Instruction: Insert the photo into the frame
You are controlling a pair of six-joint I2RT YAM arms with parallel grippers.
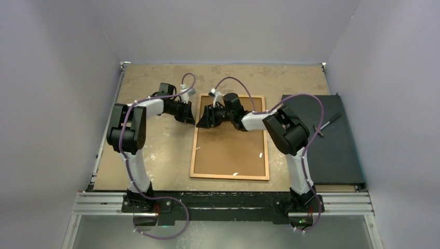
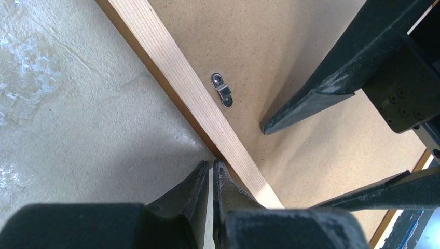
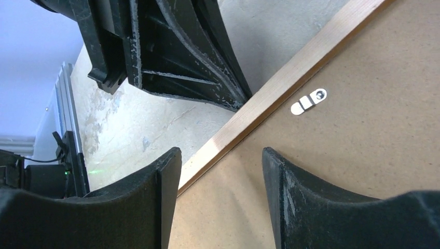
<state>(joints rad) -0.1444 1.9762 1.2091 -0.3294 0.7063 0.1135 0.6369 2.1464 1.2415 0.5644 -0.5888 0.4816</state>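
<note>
The frame (image 1: pixel 229 176) lies face down on the table, its wooden rail (image 2: pixel 176 78) running round a plain brown backing board (image 1: pixel 231 150). The photo is hidden from view. My left gripper (image 2: pixel 211 165) is shut with nothing between its fingers, and its tips rest at the outer edge of the frame's left rail about a third of the way down from the top corner (image 1: pixel 193 115). My right gripper (image 3: pixel 221 155) stands open just above the backing board, close inside the same rail (image 3: pixel 290 78). Its fingers straddle bare board (image 1: pixel 201 122). A small metal turn clip (image 3: pixel 309 101) sits on the board beside the rail (image 2: pixel 222 89).
A black rectangular slab (image 1: pixel 332 145) lies at the right side of the table, with a thin metal tool (image 1: pixel 324 124) on it. The two grippers face each other a few centimetres apart. Grey walls close in the table on three sides.
</note>
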